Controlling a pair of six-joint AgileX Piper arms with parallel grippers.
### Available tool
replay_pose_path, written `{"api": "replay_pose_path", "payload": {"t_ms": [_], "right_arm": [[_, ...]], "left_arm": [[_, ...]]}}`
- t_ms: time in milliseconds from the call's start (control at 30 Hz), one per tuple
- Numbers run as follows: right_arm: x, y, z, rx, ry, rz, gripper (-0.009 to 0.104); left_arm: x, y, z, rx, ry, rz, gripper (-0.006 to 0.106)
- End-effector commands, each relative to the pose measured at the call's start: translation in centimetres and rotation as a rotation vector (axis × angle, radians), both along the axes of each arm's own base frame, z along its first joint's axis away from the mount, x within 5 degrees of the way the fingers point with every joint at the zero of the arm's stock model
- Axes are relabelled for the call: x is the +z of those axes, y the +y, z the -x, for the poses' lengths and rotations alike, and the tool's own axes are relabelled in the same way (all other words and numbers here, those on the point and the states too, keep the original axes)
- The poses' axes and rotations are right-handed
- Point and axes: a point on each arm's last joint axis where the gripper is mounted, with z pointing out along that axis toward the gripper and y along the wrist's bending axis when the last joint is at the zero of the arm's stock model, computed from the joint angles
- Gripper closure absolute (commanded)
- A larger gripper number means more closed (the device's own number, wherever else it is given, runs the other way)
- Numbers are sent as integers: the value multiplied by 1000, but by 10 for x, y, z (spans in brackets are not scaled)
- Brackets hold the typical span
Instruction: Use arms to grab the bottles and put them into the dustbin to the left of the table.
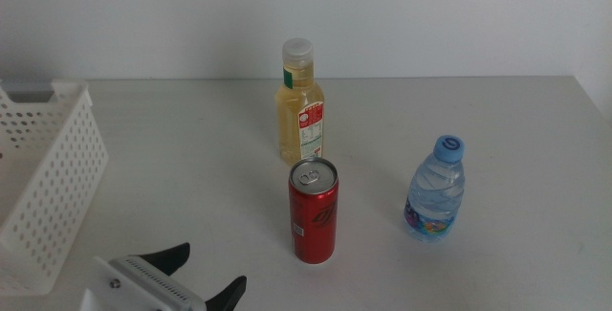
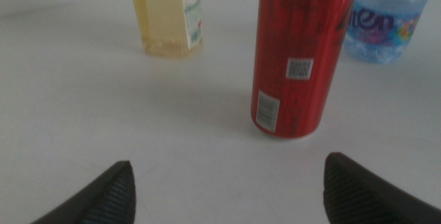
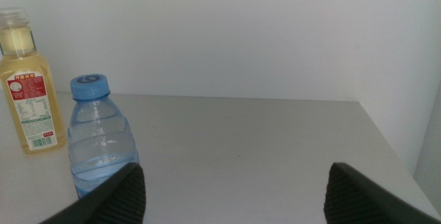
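Note:
A slim red can (image 1: pixel 314 211) stands upright in the middle of the table (image 1: pixel 191 139). Behind it is a bottle of yellow drink (image 1: pixel 300 115) with a white cap. A small blue-capped water bottle (image 1: pixel 437 188) stands to the right. The white perforated dustbin (image 1: pixel 43 182) sits at the table's left. My left gripper (image 1: pixel 206 273) is open at the front edge, left of the can; in the left wrist view the can (image 2: pixel 298 58) lies ahead between the spread jaws of the gripper (image 2: pixel 227 189). My right gripper (image 3: pixel 234 193) is open, with the water bottle (image 3: pixel 100 138) just beyond one jaw.
The table's back edge meets a white wall (image 1: pixel 430 14). The table's right edge (image 1: pixel 593 100) shows at the far right. Bare tabletop lies between the dustbin and the can.

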Motion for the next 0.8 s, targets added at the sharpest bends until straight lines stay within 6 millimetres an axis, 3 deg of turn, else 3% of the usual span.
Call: {"api": "replay_pose_path", "payload": {"t_ms": [0, 133, 400, 767], "right_arm": [[11, -1, 2, -11, -107, 7, 29], [11, -1, 2, -11, -107, 7, 29], [11, -1, 2, -11, -107, 7, 29], [11, -1, 2, -11, -107, 7, 29]], "left_arm": [[7, -1, 1, -6, -78, 118, 7], [-1, -4, 1, -23, -27, 97, 7], [0, -6, -2, -21, -31, 109, 7], [17, -45, -35, -109, -73, 149, 7]]}}
